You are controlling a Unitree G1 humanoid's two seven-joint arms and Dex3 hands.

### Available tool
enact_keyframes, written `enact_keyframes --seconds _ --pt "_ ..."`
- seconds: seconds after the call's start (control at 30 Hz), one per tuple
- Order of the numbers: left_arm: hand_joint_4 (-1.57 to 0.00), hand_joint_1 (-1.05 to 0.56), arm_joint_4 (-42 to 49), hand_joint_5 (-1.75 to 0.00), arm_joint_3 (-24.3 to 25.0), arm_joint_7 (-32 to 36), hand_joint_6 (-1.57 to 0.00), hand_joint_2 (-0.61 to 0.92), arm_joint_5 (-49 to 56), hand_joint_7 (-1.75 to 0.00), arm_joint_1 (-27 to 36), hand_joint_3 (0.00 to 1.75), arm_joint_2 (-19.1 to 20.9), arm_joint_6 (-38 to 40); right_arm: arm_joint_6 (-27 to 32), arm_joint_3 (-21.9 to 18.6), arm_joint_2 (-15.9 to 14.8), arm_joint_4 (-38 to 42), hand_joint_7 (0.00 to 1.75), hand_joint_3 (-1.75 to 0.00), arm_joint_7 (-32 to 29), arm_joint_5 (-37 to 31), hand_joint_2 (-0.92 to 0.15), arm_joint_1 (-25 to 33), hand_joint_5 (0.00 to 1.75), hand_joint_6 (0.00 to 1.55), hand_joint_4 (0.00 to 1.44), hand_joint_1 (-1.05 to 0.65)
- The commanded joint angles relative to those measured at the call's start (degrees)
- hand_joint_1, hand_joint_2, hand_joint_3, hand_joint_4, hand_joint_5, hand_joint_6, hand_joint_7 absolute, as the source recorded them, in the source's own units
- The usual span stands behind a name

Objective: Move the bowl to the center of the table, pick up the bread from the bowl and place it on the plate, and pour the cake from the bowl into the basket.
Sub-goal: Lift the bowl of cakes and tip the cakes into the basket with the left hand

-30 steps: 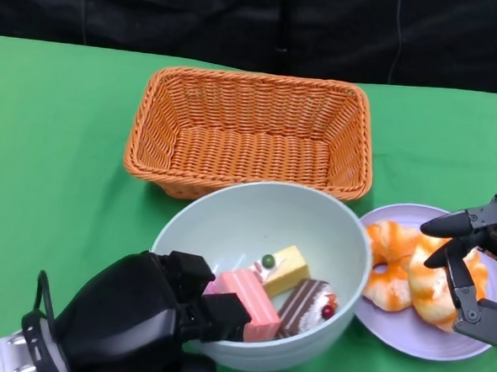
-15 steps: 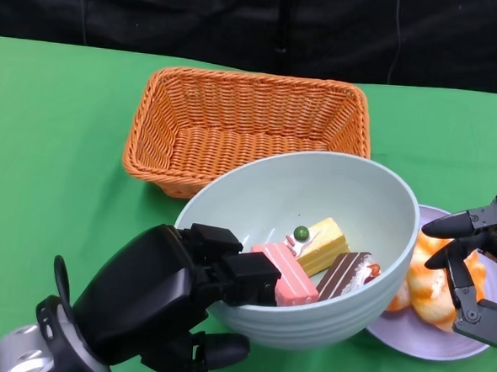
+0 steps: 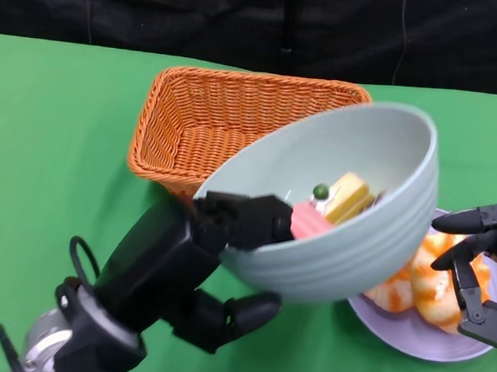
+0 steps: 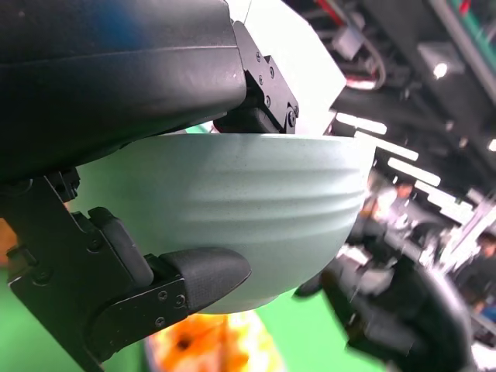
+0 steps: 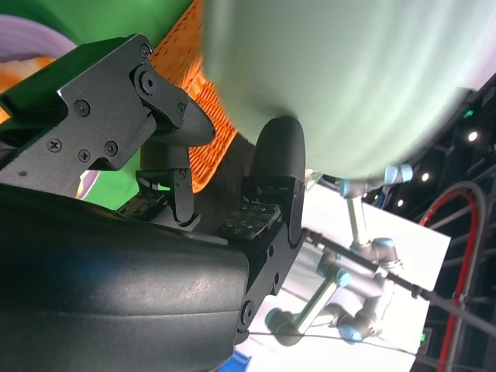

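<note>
In the head view your left hand grips the bowl by its near rim, fingers over the lip and thumb under, which suits tipping it toward the basket. A second ago the bowl sat on the table; now it is lifted and tilted, the cake crowded low inside. Your right hand hovers over the bread on the plate, fingers apart, holding nothing. The right wrist view shows the bowl's underside blurred close above those fingers. The left wrist view confirms the thumb pressed beneath the bowl.
</note>
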Motion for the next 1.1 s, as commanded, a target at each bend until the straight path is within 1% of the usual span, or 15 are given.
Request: enact_keyframes --seconds 0.03,0.23,0.37,0.5,0.67,0.8,1.1 --pt "-1.02 -0.18 -1.24 -1.75 0.14 0.51 -0.81 0.11 -0.4 -1.75 -1.32 1.72 -2.3 0.14 0.92 0.67 -0.19 -0.89 1.02 -1.19 0.5 -0.1 -0.44 0.72 1.31 0.7 0.74 0.08" --pt "-1.01 -0.11 0.1 -1.75 0.69 1.88 -0.83 0.12 0.6 -1.75 -2.62 1.75 -6.46 0.8 0.97 0.69 -0.26 -0.59 1.03 -1.15 0.29 -0.62 -0.45 0.79 1.31 0.69 0.75 0.05" --pt "-1.04 -0.13 5.79 -1.75 0.83 4.77 -0.86 0.15 -0.67 -1.75 -5.71 1.75 -11.77 1.1 0.38 0.51 -0.48 0.04 1.04 -1.16 0.41 -0.52 -0.44 1.02 1.32 0.69 0.75 0.04" --pt "-1.06 -0.15 10.68 -1.75 1.69 6.86 -0.87 0.18 -1.26 -1.73 -8.1 1.75 -14.96 0.34 0.16 0.47 -0.55 0.34 1.06 -1.18 0.41 -0.68 -0.44 1.18 1.33 0.68 0.75 0.04" --pt "-1.08 -0.16 15.15 -1.75 2.61 9.82 -0.9 0.22 -0.34 -1.69 -10.46 1.75 -17.85 1.0 -0.27 0.34 -0.76 0.75 1.07 -1.21 0.52 -0.88 -0.42 1.39 1.34 0.68 0.75 0.04" --pt "-1.09 -0.13 18.47 -1.75 3.32 11.04 -0.9 0.25 -1.48 -1.67 -12.28 1.75 -19.96 1.92 -0.95 0.14 -0.89 1.47 1.07 -1.25 0.7 -0.83 -0.39 1.3 1.33 0.68 0.76 0.05" --pt "-1.05 -0.12 29.14 -1.75 5.97 13.09 -0.88 0.23 -5.44 -1.69 -18.19 1.75 -23.54 0.17 -2.19 -0.23 -0.96 2.76 1.07 -1.33 1.27 -0.69 -0.34 1.28 1.32 0.7 0.77 0.04"
